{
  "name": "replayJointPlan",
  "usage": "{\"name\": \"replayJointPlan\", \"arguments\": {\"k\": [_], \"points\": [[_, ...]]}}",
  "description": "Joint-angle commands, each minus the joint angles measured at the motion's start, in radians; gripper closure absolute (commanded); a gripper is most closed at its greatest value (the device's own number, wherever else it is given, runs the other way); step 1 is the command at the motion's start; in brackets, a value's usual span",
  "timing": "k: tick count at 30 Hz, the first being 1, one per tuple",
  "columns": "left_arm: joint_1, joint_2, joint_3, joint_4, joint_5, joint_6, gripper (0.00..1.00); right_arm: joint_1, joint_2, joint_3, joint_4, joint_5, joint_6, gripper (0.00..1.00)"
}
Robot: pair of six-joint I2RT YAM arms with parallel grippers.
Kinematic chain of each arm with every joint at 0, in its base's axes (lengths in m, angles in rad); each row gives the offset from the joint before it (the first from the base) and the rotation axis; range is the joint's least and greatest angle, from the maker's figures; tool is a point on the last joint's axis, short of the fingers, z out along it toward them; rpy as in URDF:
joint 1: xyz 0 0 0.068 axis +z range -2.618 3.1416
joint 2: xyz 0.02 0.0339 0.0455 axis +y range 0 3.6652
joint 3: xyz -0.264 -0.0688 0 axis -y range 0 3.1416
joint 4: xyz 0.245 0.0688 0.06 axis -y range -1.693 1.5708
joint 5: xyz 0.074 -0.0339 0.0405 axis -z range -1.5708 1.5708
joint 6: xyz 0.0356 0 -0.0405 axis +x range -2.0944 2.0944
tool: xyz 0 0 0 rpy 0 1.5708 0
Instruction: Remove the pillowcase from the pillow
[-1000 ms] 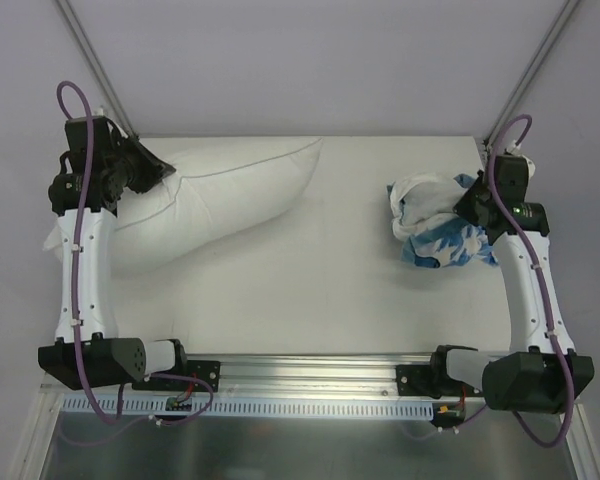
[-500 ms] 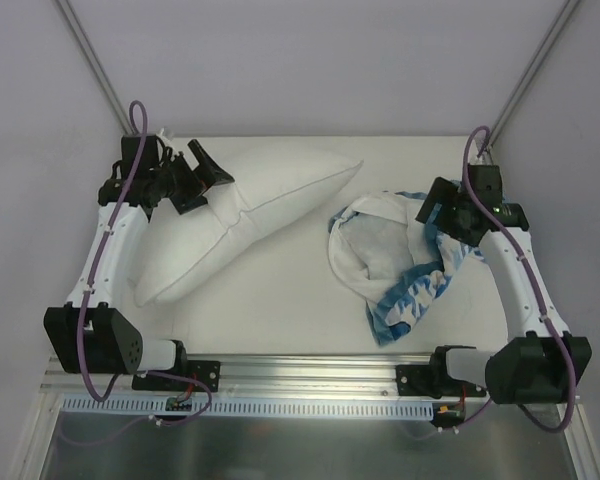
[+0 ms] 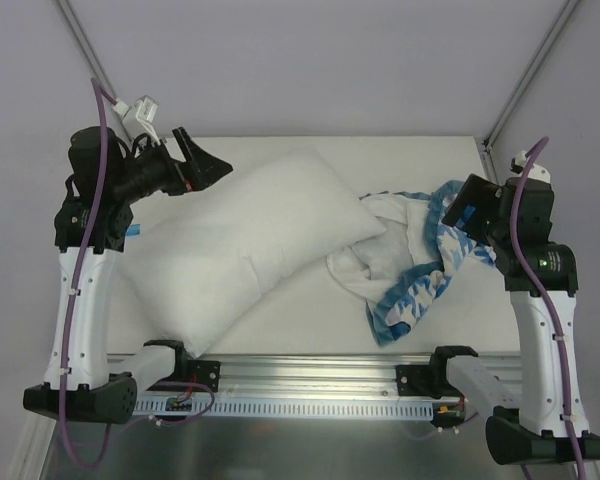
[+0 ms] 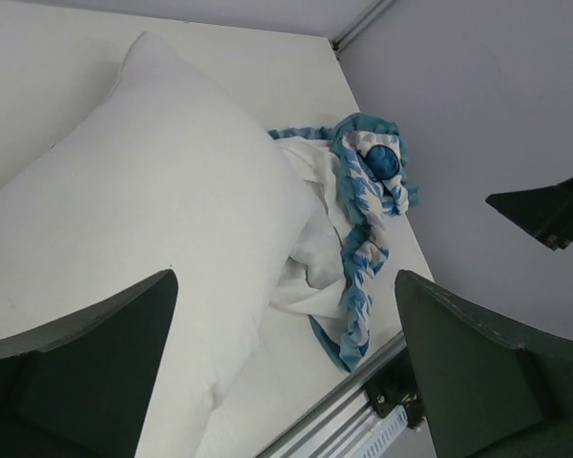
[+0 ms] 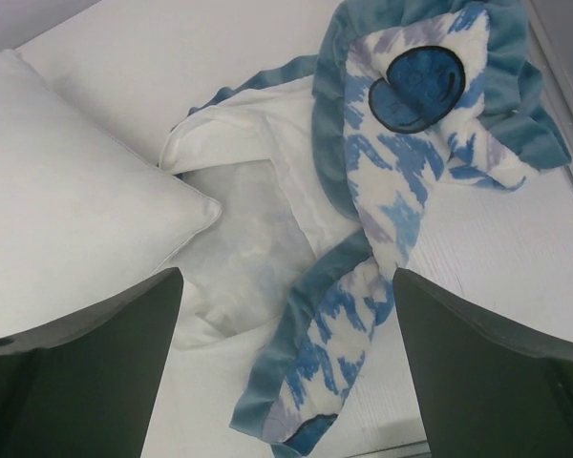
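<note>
The plain white pillow [image 3: 245,245] lies slantwise across the left and middle of the table, free of its cover. Its right corner rests on the pillowcase [image 3: 412,268], a crumpled heap at the right showing white inside, blue houndstooth and teal ruffle. My left gripper [image 3: 210,166] hangs open above the pillow's far left end, holding nothing. My right gripper [image 3: 467,206] hangs open above the pillowcase's right edge, also holding nothing. The left wrist view shows the pillow [image 4: 143,200] and pillowcase [image 4: 365,215] below the left gripper [image 4: 285,286]. Under the right gripper [image 5: 286,281], the pillowcase [image 5: 363,286] shows its mouse-head patch [image 5: 418,86] beside the pillow [image 5: 67,210].
The white table [image 3: 310,325] ends at a metal rail [image 3: 310,377] along the near edge, where both arm bases are bolted. Slanted frame posts [image 3: 85,60] stand at the back corners. Grey walls close in behind and at the sides.
Both grippers went from shut to open and both arms rose a little higher. The pillow dropped flat and shifted toward the middle; the pillowcase was drawn left, spread out and now lies loose.
</note>
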Motion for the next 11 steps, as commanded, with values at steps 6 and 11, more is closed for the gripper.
{"name": "replayJointPlan", "arguments": {"k": [6,11], "points": [[-0.010,-0.082,-0.062,-0.013,0.049,0.057,0.01,0.003,-0.053,-0.020,-0.057,0.056,-0.032,0.04],[-0.010,-0.116,-0.087,-0.015,0.029,0.066,0.01,0.003,-0.079,-0.048,-0.057,0.067,-0.026,0.04]]}}
